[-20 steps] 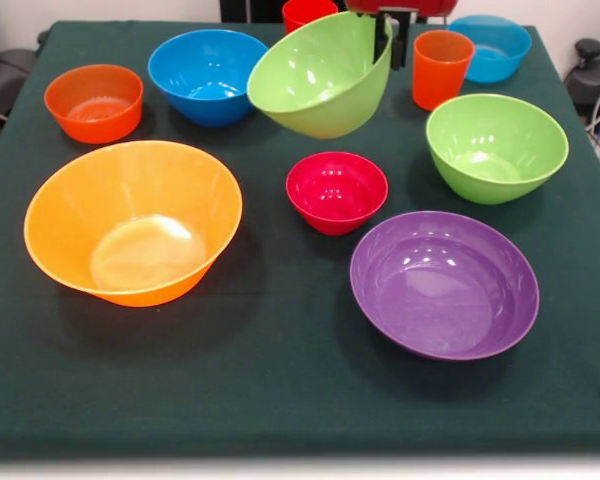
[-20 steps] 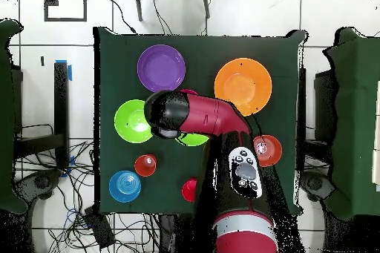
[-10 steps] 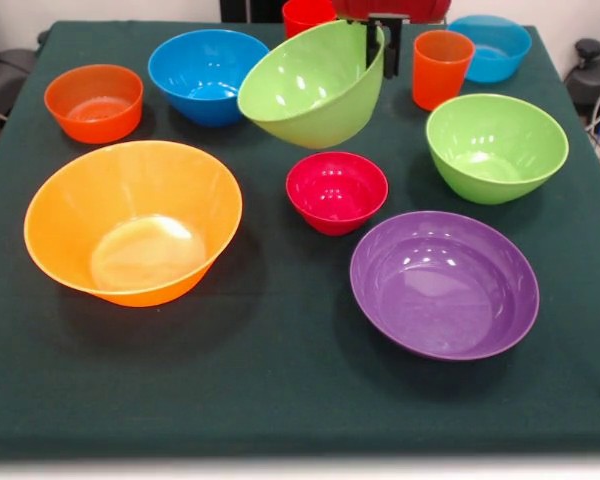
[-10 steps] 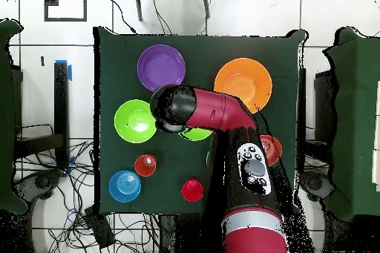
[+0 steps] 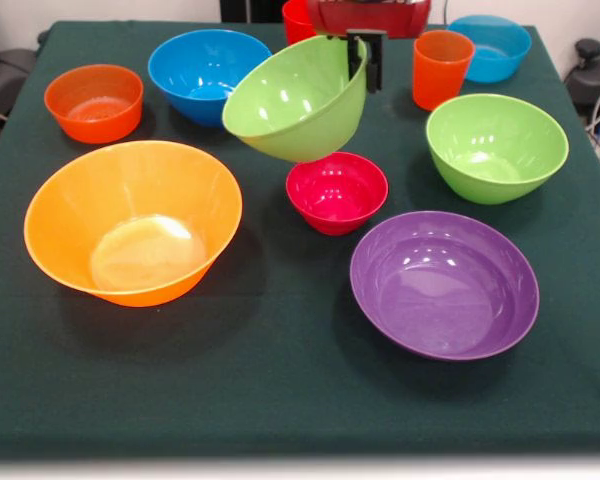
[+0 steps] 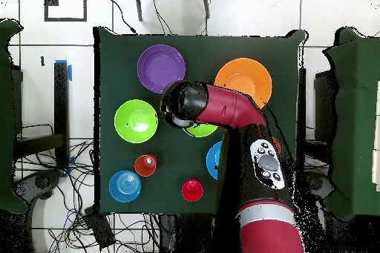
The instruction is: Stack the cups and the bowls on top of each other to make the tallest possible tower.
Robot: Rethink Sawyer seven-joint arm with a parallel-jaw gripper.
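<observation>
My gripper [image 5: 366, 62] is shut on the rim of a lime green bowl [image 5: 292, 98] and holds it tilted above the table, over the far edge of the small red bowl [image 5: 337, 192]. In the overhead view my arm hides the gripper, and only part of the held bowl [image 6: 202, 129] shows. On the cloth stand the large orange bowl [image 5: 130, 225], the purple bowl [image 5: 445, 285], the second lime green bowl [image 5: 495, 147], the blue bowl [image 5: 202, 70], the light blue bowl [image 5: 495, 45], the small orange-red bowl [image 5: 93, 101], the orange cup [image 5: 442, 66] and the red cup [image 5: 295, 15].
The dark green tablecloth [image 5: 280, 390] covers the table. In the overhead view my red arm [image 6: 237, 116] reaches across the table's right half and hides the small bowls there. Cables lie on the floor [image 6: 67, 183] to the left.
The held lime green bowl has moved toward the camera and left in the front view, coming over the small red bowl. My arm has swung toward the large orange bowl.
</observation>
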